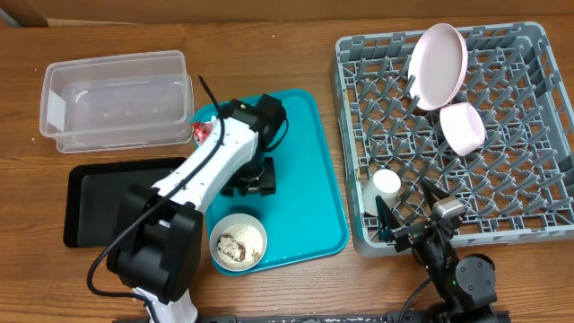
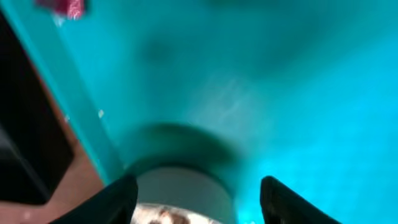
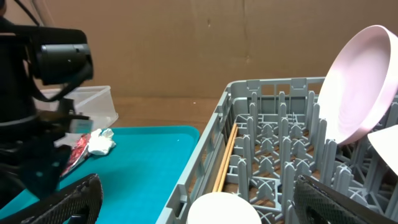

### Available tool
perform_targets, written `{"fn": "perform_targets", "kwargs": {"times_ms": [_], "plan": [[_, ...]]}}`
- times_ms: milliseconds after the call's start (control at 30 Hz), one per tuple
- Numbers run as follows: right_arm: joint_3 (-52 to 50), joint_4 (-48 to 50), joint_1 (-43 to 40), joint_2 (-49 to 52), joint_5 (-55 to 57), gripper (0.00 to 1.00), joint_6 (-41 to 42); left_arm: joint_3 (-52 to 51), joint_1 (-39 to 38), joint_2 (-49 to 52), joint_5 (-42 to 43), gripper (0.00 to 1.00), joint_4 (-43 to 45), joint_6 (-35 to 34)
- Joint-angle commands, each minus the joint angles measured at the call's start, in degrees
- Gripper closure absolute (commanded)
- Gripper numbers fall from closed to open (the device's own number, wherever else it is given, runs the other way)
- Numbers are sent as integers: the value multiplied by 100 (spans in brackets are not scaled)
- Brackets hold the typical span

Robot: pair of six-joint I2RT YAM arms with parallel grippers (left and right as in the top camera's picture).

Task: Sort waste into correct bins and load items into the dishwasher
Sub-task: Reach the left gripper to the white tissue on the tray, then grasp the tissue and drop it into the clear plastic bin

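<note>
Overhead, the dish rack [image 1: 345, 135] fills the worktop's right side. The teal tray [image 1: 314, 179] sits mid-table, the clear tub [image 1: 49, 108] takes the far left corner, and the black tray [image 1: 90, 202] lies along the left edge. In the rack are the plate [image 1: 438, 65], pink bowl [image 1: 462, 127], white cup [image 1: 387, 183] and chopsticks [image 3: 225, 155], which lie along its left wall. The off-white bowl [image 1: 260, 229] stands at the teal tray's near edge with food scraps [image 1: 233, 247] inside. The red wrapper [image 1: 201, 132] and tissue [image 3: 99, 144] lie at the tray's far left corner.

The left gripper [image 2: 199, 190] hangs partly open just above that bowl, holding nothing. Pinching the rim off-centre could tip the bowl and scatter rice over the tray, or over bare wood on the way to a bin. The right gripper [image 3: 199, 202], wide apart and likewise empty, hovers beside the cup at the rack's near left corner, so a small drift forward could knock the cup over.
</note>
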Motion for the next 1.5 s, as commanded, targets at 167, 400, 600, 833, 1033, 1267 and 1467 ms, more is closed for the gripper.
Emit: {"fn": "perform_targets", "kwargs": {"times_ms": [167, 400, 600, 833, 1033, 1267, 1467], "plan": [[-57, 28, -28, -48, 46, 0, 24, 44, 190, -31, -667, 20, 629, 68], [-57, 28, -28, -48, 46, 0, 24, 463, 1001, 26, 13, 5, 1770, 1202], [-57, 28, -26, -48, 46, 0, 26, 1040, 1344, 555, 229, 11, 1974, 1725], [-57, 28, -28, -48, 44, 0, 24, 1355, 1307, 1434, -352, 10, 2411, 2070], [-57, 28, -28, -48, 46, 0, 24, 1353, 1370, 1836, -487, 9, 3014, 2070], [-57, 28, -28, -48, 44, 0, 24, 1353, 1366, 1934, -584, 41, 3220, 2068], [-57, 28, -28, -48, 46, 0, 24, 1541, 1364, 1899, 284, 96, 2844, 2041]]}}
